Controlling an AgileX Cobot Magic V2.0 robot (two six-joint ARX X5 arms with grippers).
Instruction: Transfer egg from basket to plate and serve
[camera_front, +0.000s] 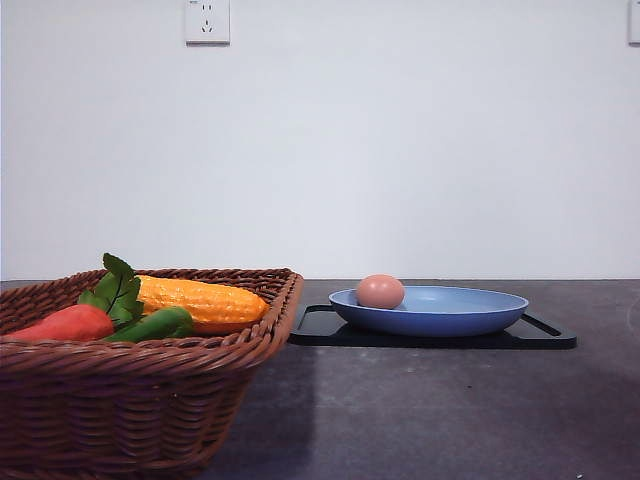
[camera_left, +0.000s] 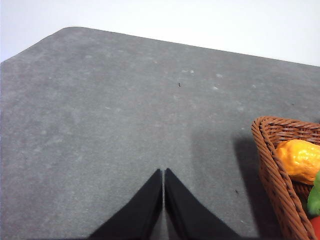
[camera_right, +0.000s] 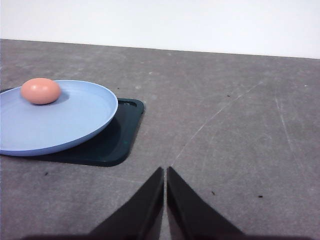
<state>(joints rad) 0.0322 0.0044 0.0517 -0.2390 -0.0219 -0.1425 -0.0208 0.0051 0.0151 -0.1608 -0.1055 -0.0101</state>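
Note:
The pinkish-brown egg (camera_front: 380, 291) lies in the light blue plate (camera_front: 470, 318), near its left rim, and the plate rests on a flat black tray (camera_front: 545, 338). In the right wrist view the egg (camera_right: 40, 91) sits on the plate (camera_right: 75, 120) well away from my right gripper (camera_right: 165, 172), which is shut over bare table. The brown wicker basket (camera_front: 150, 400) stands at the front left. My left gripper (camera_left: 163, 173) is shut over the grey table beside the basket (camera_left: 272, 175), with nothing between its fingers.
The basket holds a yellow corn cob (camera_front: 205, 299), a red-orange vegetable (camera_front: 65, 324) and green leafy pieces (camera_front: 150, 324). A white wall with a socket (camera_front: 207, 21) rises behind the dark grey table (camera_front: 430, 420).

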